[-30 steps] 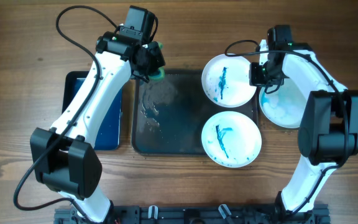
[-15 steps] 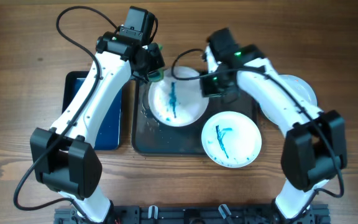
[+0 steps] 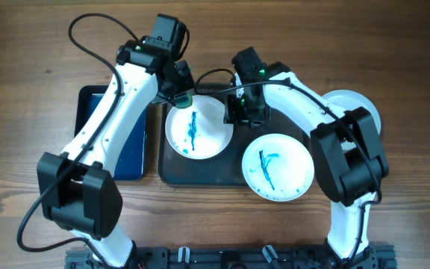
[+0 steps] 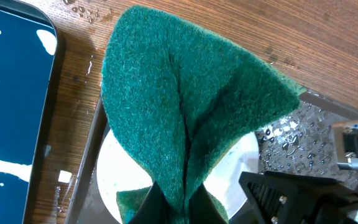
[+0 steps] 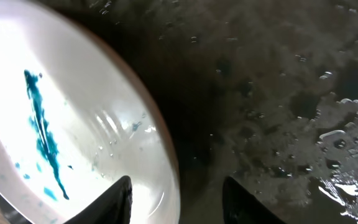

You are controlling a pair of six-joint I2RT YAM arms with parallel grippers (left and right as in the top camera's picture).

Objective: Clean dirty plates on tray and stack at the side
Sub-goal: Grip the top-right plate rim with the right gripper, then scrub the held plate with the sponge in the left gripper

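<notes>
Here, the left gripper (image 4: 180, 210) pinches a sponge (image 4: 185, 106) above the stained plate (image 3: 194, 128) on the wet tray (image 3: 215, 168). The right gripper (image 5: 176, 199) straddles its rim, jaws apart — apparently unclamped. Scrubbing could skid the loose plate across the slick tray — or off it.

I see the sponge (image 3: 185, 98) over the streaked plate's (image 3: 200, 138) top rim. The right gripper (image 3: 235, 112) sits at its right edge.

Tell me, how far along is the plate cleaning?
Done, apparently: one white plate aside at right. In hand: a blue-streaked white plate on the wet black tray, right gripper open at its rim, left gripper holding a green scouring sponge over its edge. Left: scrubbing it, then the second streaked plate.
</notes>
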